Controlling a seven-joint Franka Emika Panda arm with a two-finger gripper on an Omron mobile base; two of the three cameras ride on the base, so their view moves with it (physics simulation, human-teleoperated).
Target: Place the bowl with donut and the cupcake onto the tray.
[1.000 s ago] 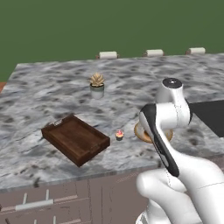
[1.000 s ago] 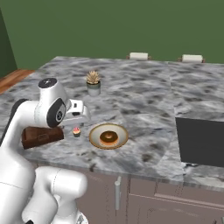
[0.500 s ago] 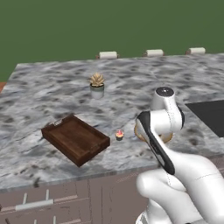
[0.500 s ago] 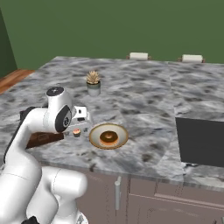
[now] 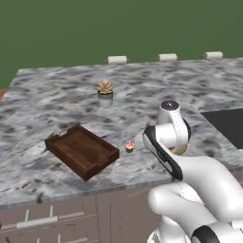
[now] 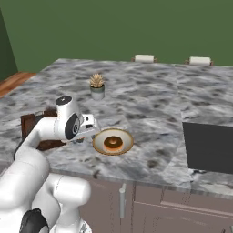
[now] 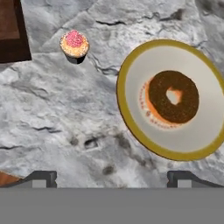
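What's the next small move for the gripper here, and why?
Probably shift sideways toward the bowl and descend on its near rim. The gripper is open and holds nothing, with bare counter midway between its tips. The bowl, donut inside, and the cupcake both sit off the tray.

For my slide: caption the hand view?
Open fingers above counter, between cupcake and donut in its bowl.
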